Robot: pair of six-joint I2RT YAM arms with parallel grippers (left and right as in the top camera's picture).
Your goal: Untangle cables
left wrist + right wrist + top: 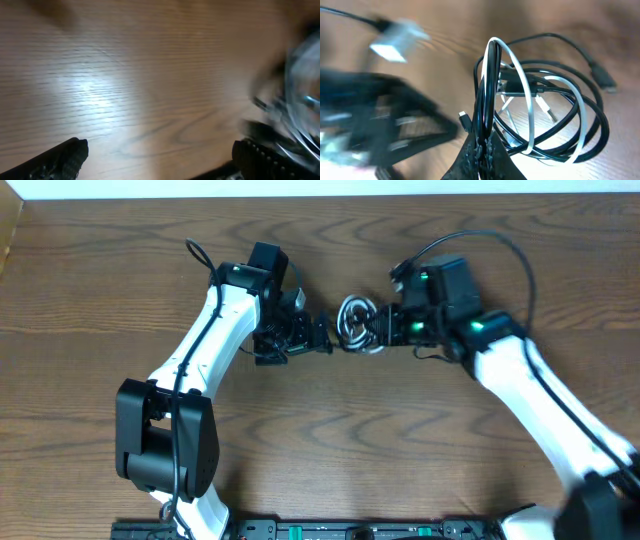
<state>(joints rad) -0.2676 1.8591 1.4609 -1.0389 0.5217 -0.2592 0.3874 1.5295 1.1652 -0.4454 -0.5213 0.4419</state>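
Note:
The cables (pixel 354 322) are a small tangled coil of black and white cords held in the air between the two arms. In the right wrist view the coil (pixel 555 115) hangs clear of the table, and my right gripper (pixel 484 150) is shut on a few black strands at its near side. Seen from overhead, the right gripper (pixel 378 330) touches the coil's right edge. My left gripper (pixel 322 340) sits just left of the coil. It is open wide (pixel 160 157) over bare wood with nothing between its fingers, and the cables (pixel 300 95) show blurred at the right.
The left arm's gripper (pixel 380 120) shows as a dark blur close to the coil in the right wrist view, with its pale blurred wrist camera above it. A dark rail (pixel 350 530) runs along the table's front edge. The table's far edge (pixel 320 194) is near.

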